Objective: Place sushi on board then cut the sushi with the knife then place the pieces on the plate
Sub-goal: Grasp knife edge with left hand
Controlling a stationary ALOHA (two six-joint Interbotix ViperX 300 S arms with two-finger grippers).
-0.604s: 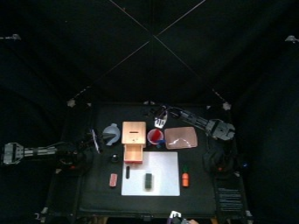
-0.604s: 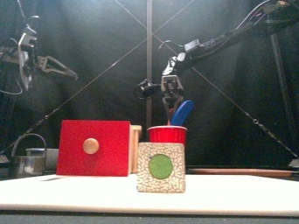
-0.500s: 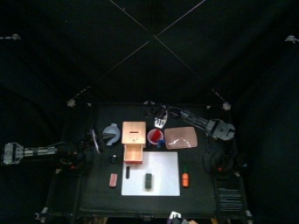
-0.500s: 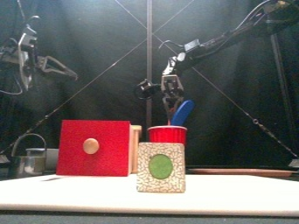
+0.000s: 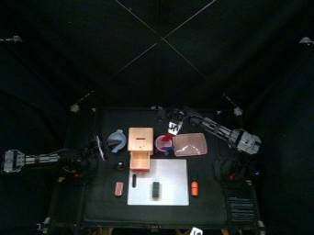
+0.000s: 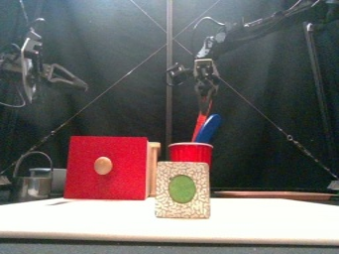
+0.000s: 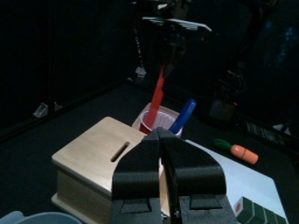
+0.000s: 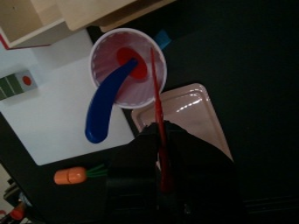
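My right gripper (image 6: 204, 79) hangs above the red cup (image 6: 189, 152) and is shut on the top of the red toy knife (image 6: 199, 117), whose tip still points into the cup. The blue knife (image 6: 212, 127) leans in the cup. In the right wrist view the red knife (image 8: 156, 101) runs from my jaws to the cup (image 8: 126, 63). The sushi roll (image 5: 156, 190) lies on the white board (image 5: 168, 173); the pink tray (image 5: 190, 143) is right of the cup. My left gripper (image 7: 163, 156) rests raised at the left, jaws together and empty.
The wooden box (image 5: 141, 142) with its red drawer front (image 6: 106, 169) stands left of the cup, and the blue-grey bowl (image 5: 114, 140) is further left. A toy carrot (image 5: 194, 188) lies at the board's right edge, and another toy food (image 5: 119, 187) at its left.
My right gripper has risen and shifted slightly right, drawing the red knife up out of the cup. The left arm has not moved.
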